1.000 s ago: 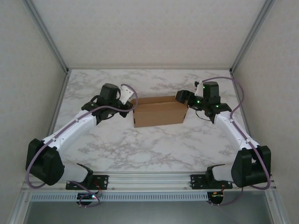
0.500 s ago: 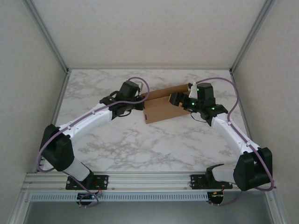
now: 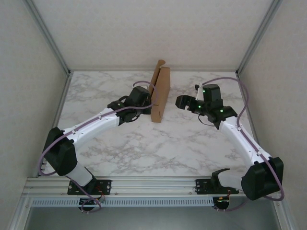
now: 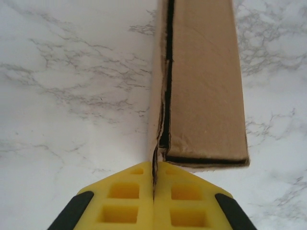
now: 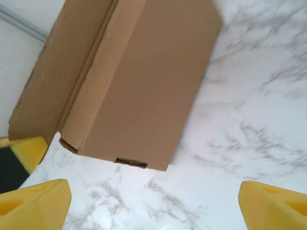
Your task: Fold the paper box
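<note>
the paper box [image 3: 160,96] looks mostly formed, one long seam yet to close — left gripper [image 4: 153,188] pinching its flap edge, right gripper [image 3: 182,101] spread wide nearby.

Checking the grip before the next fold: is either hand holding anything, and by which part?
The left hand pinches the box by a thin flap edge at one end. The right hand is open, empty.

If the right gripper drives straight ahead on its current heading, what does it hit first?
Most likely the paper box. It stands on edge ahead of the open right gripper, broad brown face toward it, with bare marble table between them. Depth is unclear, so contact may land near the box's lower end.
</note>
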`<act>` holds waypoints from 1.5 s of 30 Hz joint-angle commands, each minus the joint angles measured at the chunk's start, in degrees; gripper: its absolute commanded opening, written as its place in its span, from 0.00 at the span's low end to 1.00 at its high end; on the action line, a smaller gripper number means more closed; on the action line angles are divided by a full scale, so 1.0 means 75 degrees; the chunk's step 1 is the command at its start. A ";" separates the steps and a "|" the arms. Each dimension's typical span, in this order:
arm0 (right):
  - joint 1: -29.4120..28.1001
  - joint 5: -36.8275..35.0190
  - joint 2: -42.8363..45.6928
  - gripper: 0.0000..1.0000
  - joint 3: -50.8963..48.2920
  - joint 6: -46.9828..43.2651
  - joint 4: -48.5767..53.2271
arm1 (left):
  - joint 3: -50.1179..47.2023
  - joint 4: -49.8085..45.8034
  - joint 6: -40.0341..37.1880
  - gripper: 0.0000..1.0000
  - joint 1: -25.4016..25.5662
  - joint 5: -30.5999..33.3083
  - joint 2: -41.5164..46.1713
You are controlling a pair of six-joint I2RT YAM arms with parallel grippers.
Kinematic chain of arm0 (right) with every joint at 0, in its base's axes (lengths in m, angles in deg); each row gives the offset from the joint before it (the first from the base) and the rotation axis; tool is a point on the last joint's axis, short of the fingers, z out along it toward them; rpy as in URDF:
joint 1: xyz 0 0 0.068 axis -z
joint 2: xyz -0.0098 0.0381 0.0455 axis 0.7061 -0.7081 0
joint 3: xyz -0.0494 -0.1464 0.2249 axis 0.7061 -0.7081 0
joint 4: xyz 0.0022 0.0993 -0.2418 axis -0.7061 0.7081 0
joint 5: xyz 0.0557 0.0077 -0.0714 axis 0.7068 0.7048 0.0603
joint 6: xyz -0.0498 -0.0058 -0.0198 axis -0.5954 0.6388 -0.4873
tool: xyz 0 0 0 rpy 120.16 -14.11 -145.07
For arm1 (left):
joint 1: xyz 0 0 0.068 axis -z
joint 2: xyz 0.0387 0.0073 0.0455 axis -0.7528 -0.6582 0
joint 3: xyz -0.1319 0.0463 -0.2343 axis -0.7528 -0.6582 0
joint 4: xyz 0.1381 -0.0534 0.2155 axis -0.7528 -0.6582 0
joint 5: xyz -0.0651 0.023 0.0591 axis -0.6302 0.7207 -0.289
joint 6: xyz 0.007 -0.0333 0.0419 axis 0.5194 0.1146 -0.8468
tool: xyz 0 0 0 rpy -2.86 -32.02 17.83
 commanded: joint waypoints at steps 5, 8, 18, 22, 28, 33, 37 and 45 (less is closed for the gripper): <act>0.0527 -0.1084 -0.0253 0.93 0.0968 -0.0229 0.0150 | -0.0317 0.0033 -0.1960 0.00 -0.0041 -0.1111 0.0839; 0.0599 -0.1099 -0.0603 0.95 0.1361 -0.0422 0.0158 | -0.0506 0.0004 -0.2697 0.00 -0.0041 -0.1909 0.1205; 0.0925 -0.0755 -0.1396 0.94 0.2387 -0.1232 0.0228 | -0.2444 0.0954 -0.4386 0.00 -0.0099 -0.3307 0.3107; 0.0941 0.0041 -0.1667 0.88 0.2492 -0.0579 0.0290 | -0.3192 0.1385 -0.4493 0.00 -0.0186 -0.3273 0.3337; 0.0921 0.0639 -0.1299 0.79 0.1557 0.0615 -0.0100 | -0.2896 0.0907 -0.4727 0.18 -0.0260 -0.2818 0.2730; 0.0874 -0.0348 -0.0842 0.73 0.1473 0.0478 0.0914 | -0.2178 0.0679 -0.4303 0.59 -0.0316 -0.2810 0.2575; 0.0879 -0.0979 -0.0392 0.75 0.1437 0.0204 0.1455 | -0.1117 0.0237 -0.4095 0.81 -0.0332 -0.2820 0.2601; 0.0852 -0.0456 0.0163 0.80 0.0175 0.0875 0.0983 | 0.0612 0.0141 -0.4219 0.93 -0.0662 -0.2262 0.0474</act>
